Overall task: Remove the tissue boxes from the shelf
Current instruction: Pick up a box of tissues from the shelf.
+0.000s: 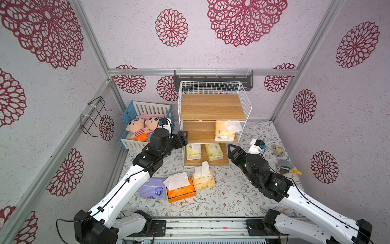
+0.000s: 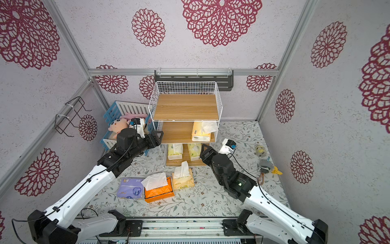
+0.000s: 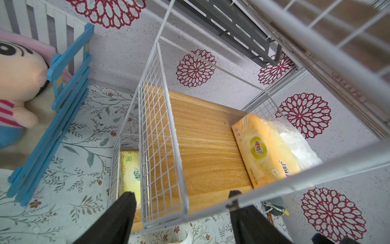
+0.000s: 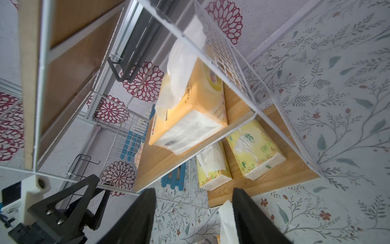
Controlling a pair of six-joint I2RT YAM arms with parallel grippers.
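The shelf (image 1: 211, 106) stands at the back of the table. Its middle tier holds a yellow-orange tissue box (image 1: 223, 132) (image 3: 263, 152) (image 4: 190, 109). Two yellow-green tissue boxes (image 1: 193, 151) (image 1: 214, 152) lie on the bottom board. On the table in front lie a lavender box (image 1: 153, 191), an orange box (image 1: 181, 191) and a cream box (image 1: 203, 179). My left gripper (image 1: 183, 137) (image 3: 182, 198) is open at the shelf's front left corner, and the wire side panel (image 3: 160, 147) runs between its fingers. My right gripper (image 1: 231, 147) (image 4: 194, 194) is open and empty, near the shelf's front right corner.
A blue-and-white crate (image 1: 147, 107) with plush dolls sits left of the shelf, just behind my left wrist. A black wall rack (image 1: 213, 78) hangs behind the shelf. A black wire holder (image 1: 95, 116) sticks out from the left wall. Small toys (image 1: 285, 164) lie at the right.
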